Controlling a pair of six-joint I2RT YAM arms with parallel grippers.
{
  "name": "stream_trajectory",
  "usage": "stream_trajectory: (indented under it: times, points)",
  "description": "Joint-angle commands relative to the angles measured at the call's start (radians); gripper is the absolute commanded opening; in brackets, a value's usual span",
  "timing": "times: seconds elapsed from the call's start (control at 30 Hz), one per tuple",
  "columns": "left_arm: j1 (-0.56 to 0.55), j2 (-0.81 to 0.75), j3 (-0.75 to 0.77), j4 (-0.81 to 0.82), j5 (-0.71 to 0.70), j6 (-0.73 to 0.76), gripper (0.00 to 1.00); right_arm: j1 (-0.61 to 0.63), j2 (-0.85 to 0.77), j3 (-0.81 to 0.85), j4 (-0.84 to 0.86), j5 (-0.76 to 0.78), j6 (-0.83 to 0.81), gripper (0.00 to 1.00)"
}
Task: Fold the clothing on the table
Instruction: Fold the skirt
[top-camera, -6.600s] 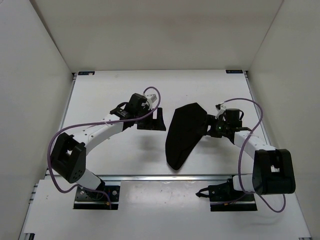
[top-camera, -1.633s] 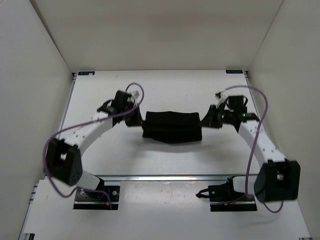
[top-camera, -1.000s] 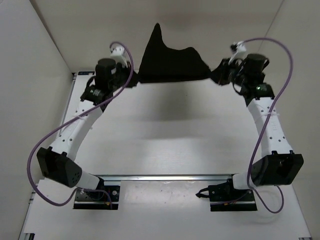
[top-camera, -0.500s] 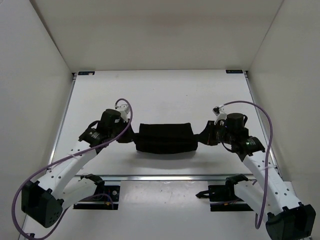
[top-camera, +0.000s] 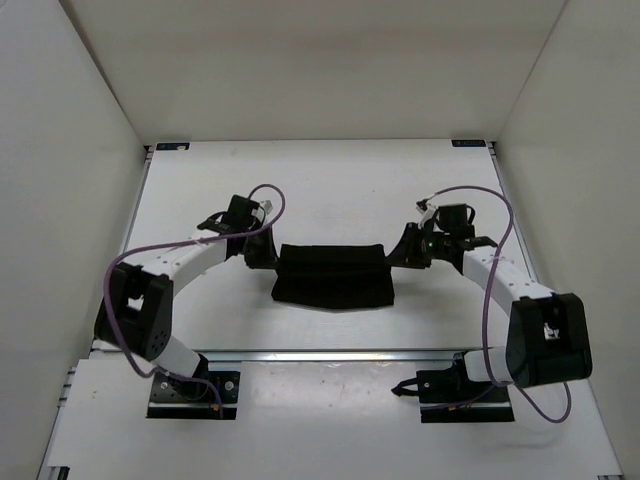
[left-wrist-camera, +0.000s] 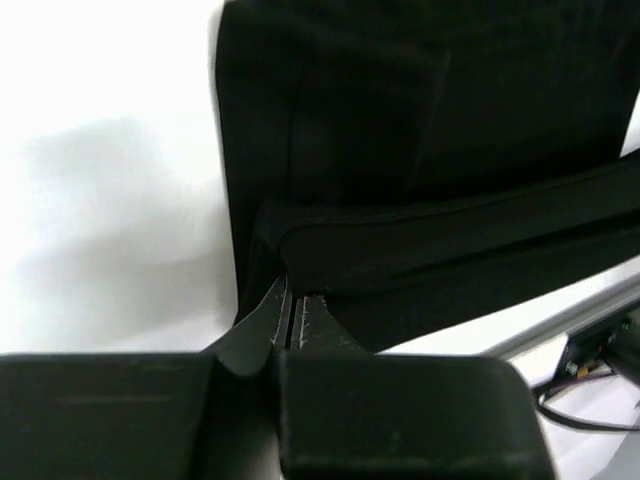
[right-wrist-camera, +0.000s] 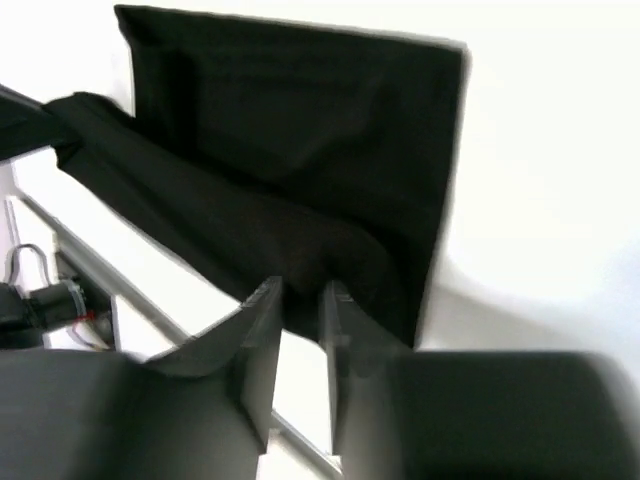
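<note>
- The clothing (top-camera: 333, 276) is partly down on the table (top-camera: 330, 190) and partly held up between the grippers, folded into a neat black band, just on the far side of the aluminium rail (top-camera: 330, 353) and about halfway along it.
- Its long edges run parallel to the rail, and the edge nearest the rail dips to a shallow point in the middle.
- From the left wrist camera you can see it is layered: a thick rolled fold stretches across a flatter panel, with the rail showing beyond it.
- The left gripper (top-camera: 268, 258) sits low over the table, beyond the left half of the rail, right against the garment's left end.
- Its fingers (left-wrist-camera: 262, 318) are pressed together, only a hairline between them, nipping the fabric where the fold begins.
- The right gripper (top-camera: 402, 256) mirrors it beyond the right half of the rail, at the garment's right end.
- Those fingers (right-wrist-camera: 258, 335) stand a little apart, a narrow dark slot between them, the bunched fold right at their tips. Cloth sits in the slot.
- Both arms reach in from the rail side, elbows bowed outward, purple cables (top-camera: 150, 252) looping above them.
</note>
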Motion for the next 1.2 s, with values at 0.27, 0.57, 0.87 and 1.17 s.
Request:
stream_trajectory:
  times: [0.27, 0.57, 0.87, 1.17]
  points:
    - [0.058, 0.045, 0.256, 0.045, -0.038, 0.051, 0.98, -0.004, 0.084, 0.18, 0.083, 0.025, -0.077, 0.74]
    - [0.059, -0.196, 0.083, 0.103, 0.045, -0.016, 0.05, 0.077, 0.029, 0.091, 0.105, -0.019, -0.067, 0.0]
    - [-0.071, -0.199, -0.227, 0.407, 0.208, -0.242, 0.0, 0.198, 0.11, 0.043, 0.137, -0.044, -0.069, 0.0]
    - [-0.007, 0.068, -0.085, 0.47, 0.26, -0.198, 0.0, 0.198, 0.383, 0.253, 0.153, -0.068, -0.085, 0.0]
